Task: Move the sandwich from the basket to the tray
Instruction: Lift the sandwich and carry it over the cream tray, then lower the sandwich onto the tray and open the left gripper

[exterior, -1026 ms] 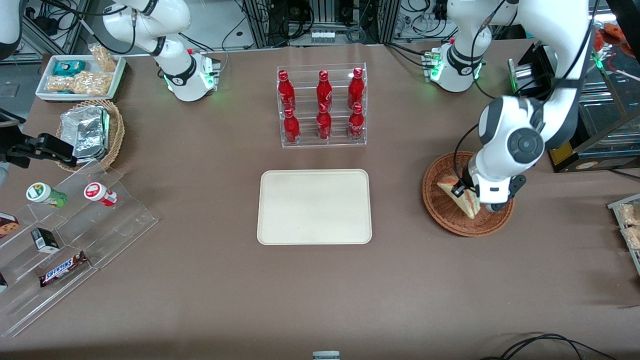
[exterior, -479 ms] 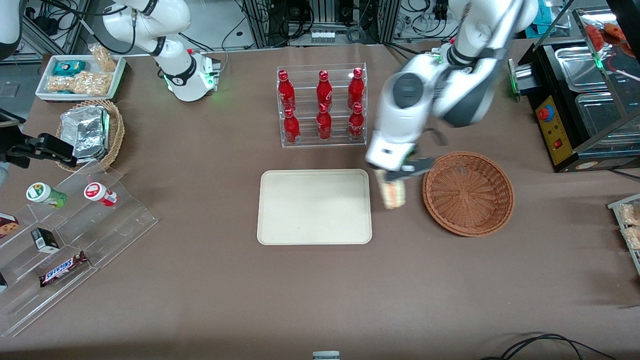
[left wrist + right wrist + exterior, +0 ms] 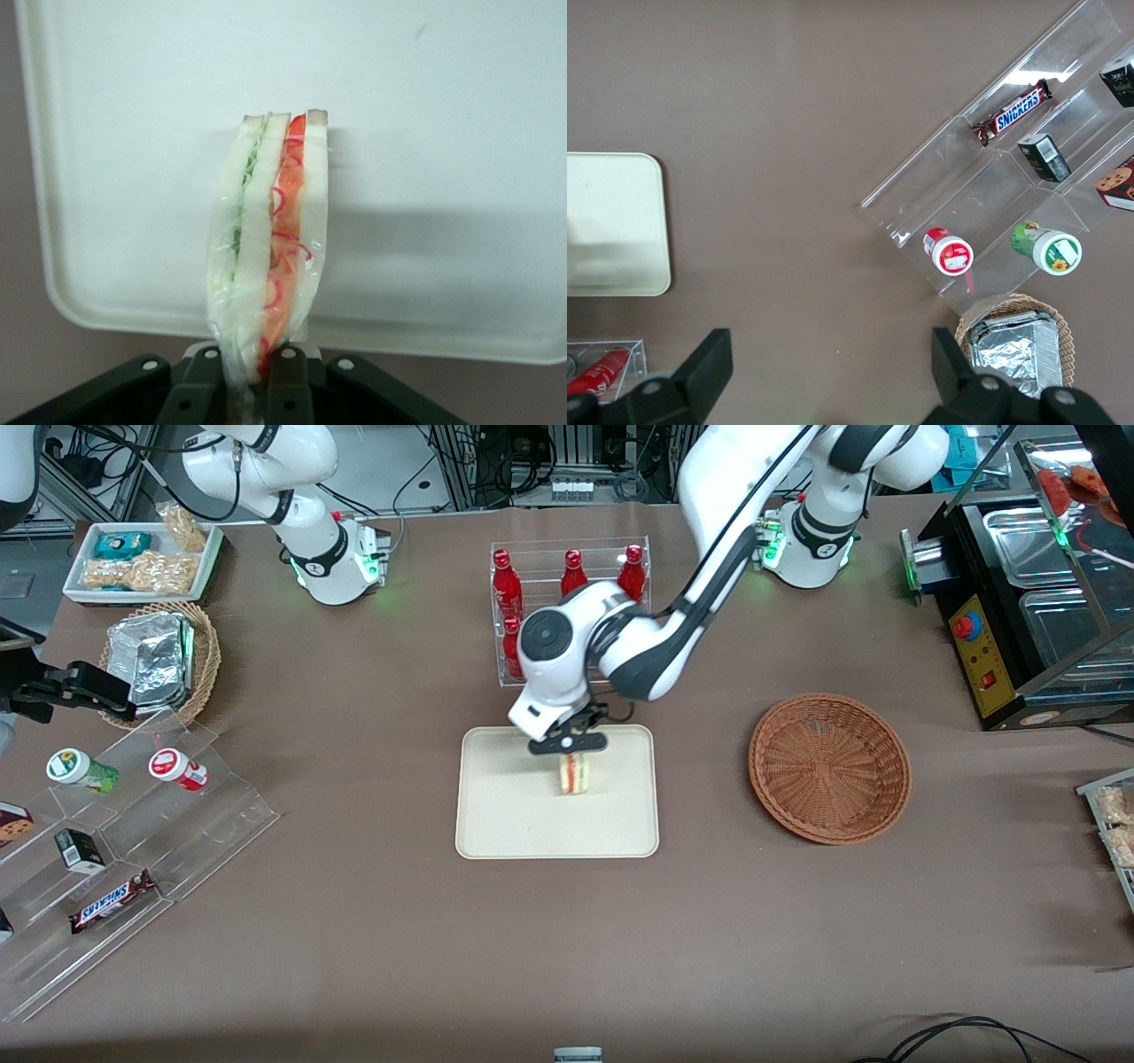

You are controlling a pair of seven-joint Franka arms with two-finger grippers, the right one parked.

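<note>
My left gripper [image 3: 571,751] is shut on the sandwich [image 3: 575,773], a plastic-wrapped wedge of pale bread with red-orange and green layers. It hangs edge-down over the middle of the cream tray [image 3: 505,824]. In the left wrist view the sandwich [image 3: 270,239] is pinched at one end between the dark fingers [image 3: 202,382] of the gripper [image 3: 248,376], with the tray [image 3: 443,133] under it. Whether the sandwich touches the tray I cannot tell. The reddish-brown wicker basket [image 3: 829,767] stands empty toward the working arm's end of the table.
A clear rack of red bottles [image 3: 571,611] stands just farther from the front camera than the tray, close to the arm's elbow. A clear stepped display [image 3: 115,841] with snacks, a tan basket with foil packet [image 3: 159,660] and a white snack tray [image 3: 142,558] lie toward the parked arm's end.
The gripper lifted the sandwich out of the basket and carried it sideways toward the parked arm's end, to over the tray's middle. The basket is now empty.
</note>
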